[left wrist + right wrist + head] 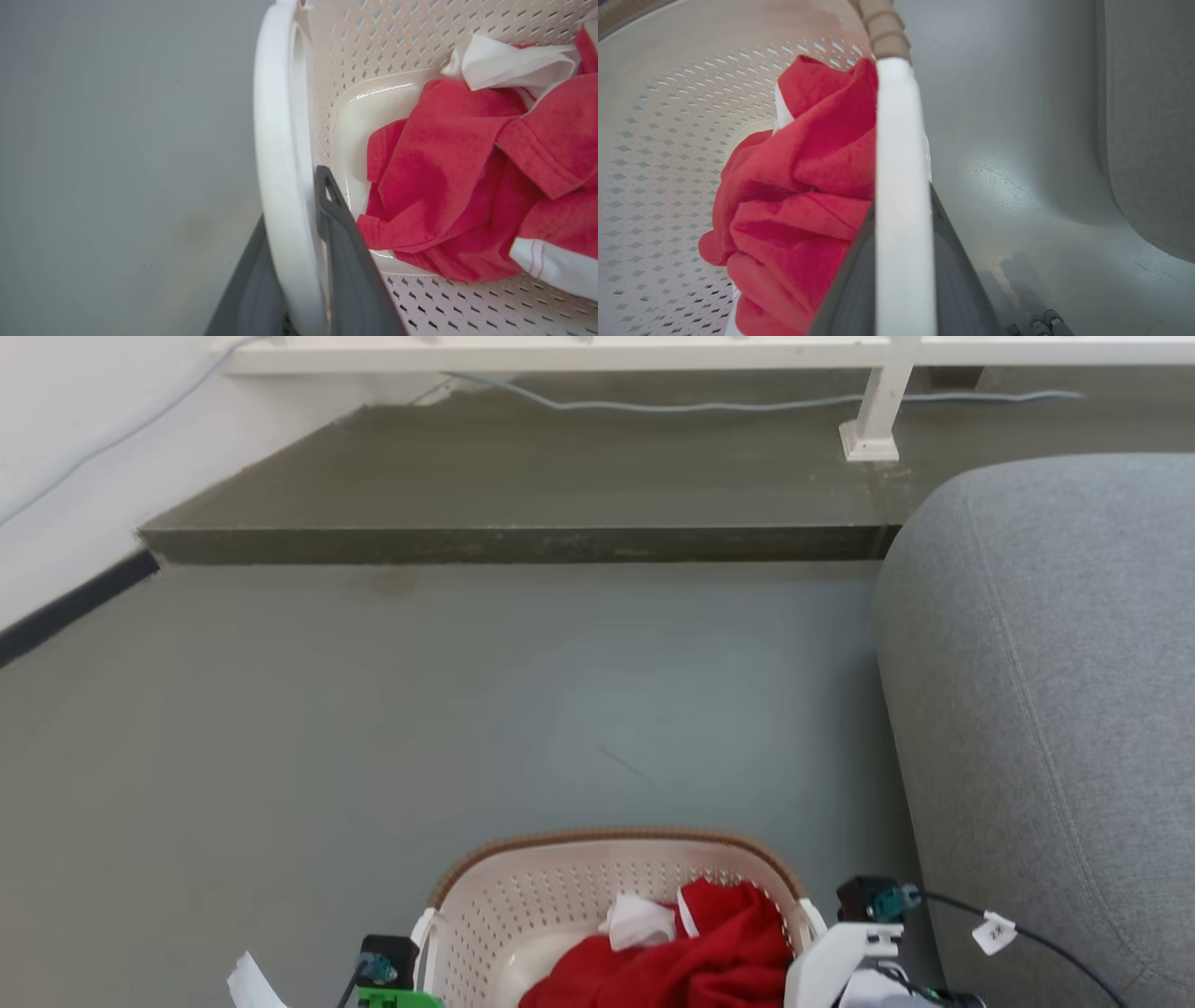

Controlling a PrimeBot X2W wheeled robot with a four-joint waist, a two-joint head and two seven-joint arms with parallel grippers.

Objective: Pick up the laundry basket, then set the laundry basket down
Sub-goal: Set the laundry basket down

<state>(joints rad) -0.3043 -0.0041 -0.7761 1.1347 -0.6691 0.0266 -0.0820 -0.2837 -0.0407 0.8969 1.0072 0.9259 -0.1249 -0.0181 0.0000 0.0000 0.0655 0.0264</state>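
Note:
The laundry basket (616, 837), cream-white and perforated with a brown woven-look rim, sits at the bottom centre of the head view between my two arms. A red garment (691, 952) and a white cloth (639, 922) lie inside it. In the left wrist view my left gripper (299, 210) is shut on the basket's white side handle (275, 140), one dark finger inside the basket wall (373, 37), the other outside. In the right wrist view my right gripper (901, 205) is shut on the opposite white handle (899, 140), beside the red garment (798, 186).
A grey sofa (1055, 709) stands close on the right of the basket. Grey floor (420, 709) stretches ahead to a raised step (513, 546) with a white railing post (873, 420) and a cable (700, 404). A white wall (56, 476) runs along the left.

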